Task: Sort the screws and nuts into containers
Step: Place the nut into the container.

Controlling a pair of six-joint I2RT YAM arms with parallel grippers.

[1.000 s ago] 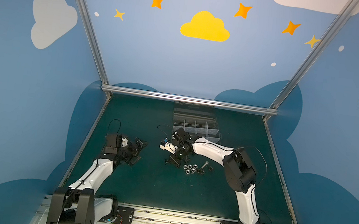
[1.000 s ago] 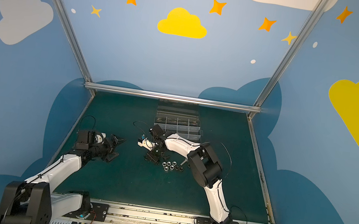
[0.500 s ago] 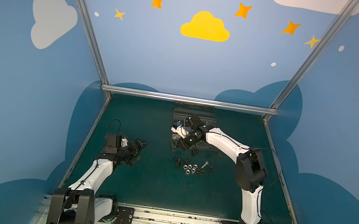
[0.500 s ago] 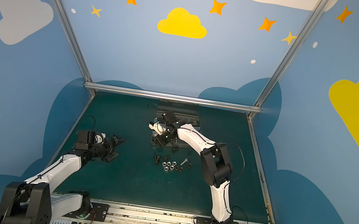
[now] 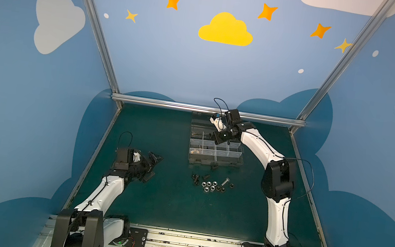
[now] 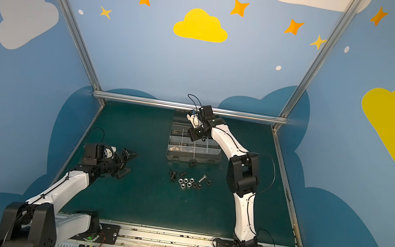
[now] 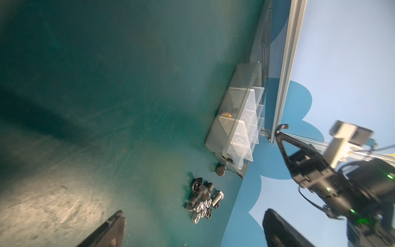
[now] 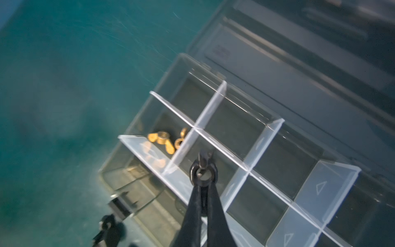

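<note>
Tightly, the right fingers (image 8: pixel 195 205) pinch a black wing nut above the containers (image 8: pixel 265 136); the left fingers (image 7: pixel 106 231) stand spread apart.

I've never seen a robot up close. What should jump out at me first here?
The right gripper, shut on a small black wing nut, hangs over the grey plastic organiser box with translucent dividers at the back of the green table. Golden wing nuts lie in the middle compartment on the left side, and a cluster of silver hexagonal nuts and dark screws lies loose in front of the box.

Blur smears the box behind the wing nut in the right hand (image 8: pixel 203 187).
</note>
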